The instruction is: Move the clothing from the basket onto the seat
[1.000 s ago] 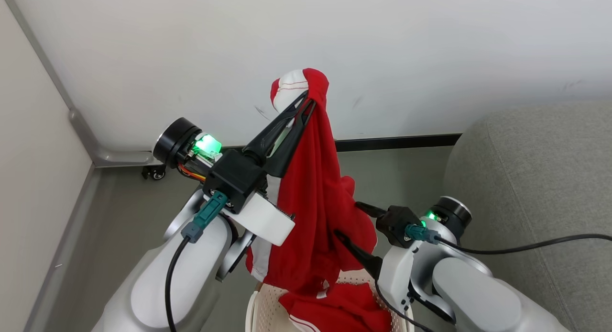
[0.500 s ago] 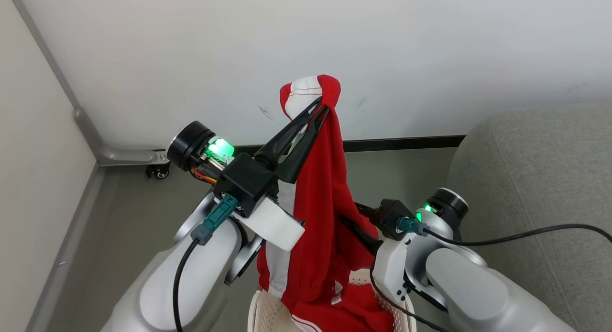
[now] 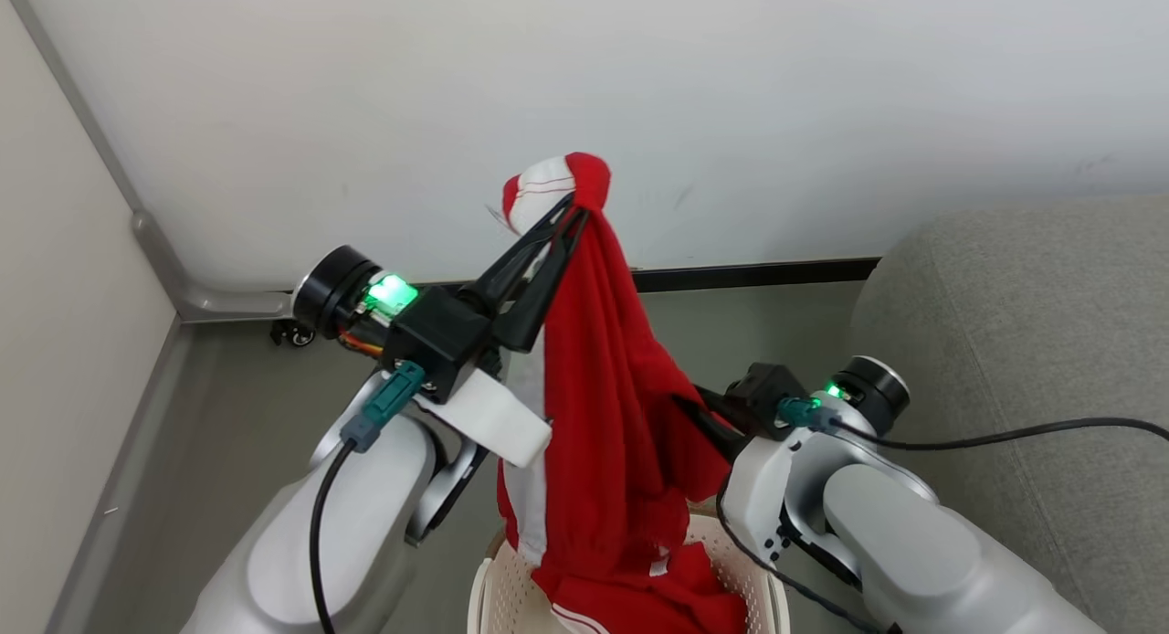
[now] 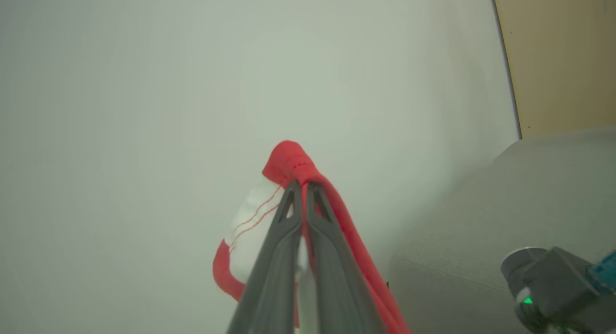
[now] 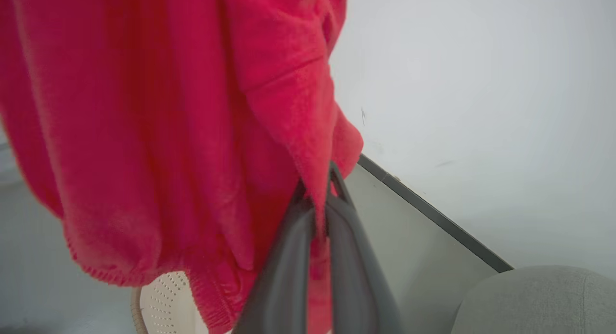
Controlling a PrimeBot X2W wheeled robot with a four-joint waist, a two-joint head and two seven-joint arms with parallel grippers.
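Basket (image 3: 511, 588): nearest the robot, low between the two arms; a second garment (image 3: 639, 607) lies inside it.
Right gripper (image 5: 318, 185): fingers pressed together on a lower fold of the lifted garment (image 3: 603, 387), gripping from its seat side.
Lifted garment: hangs with its long axis vertical, hem just above the basket, perhaps brushing the piece below.
Left gripper (image 3: 575, 209): held high, pinched tight on the garment's top edge.
Seat (image 3: 1023, 342): right of the hanging cloth, beyond the right arm, which is the nearer one; the carry likely goes rightward.

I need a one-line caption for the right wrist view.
Right gripper shut on the hanging red garment, basket below, seat at lower right.
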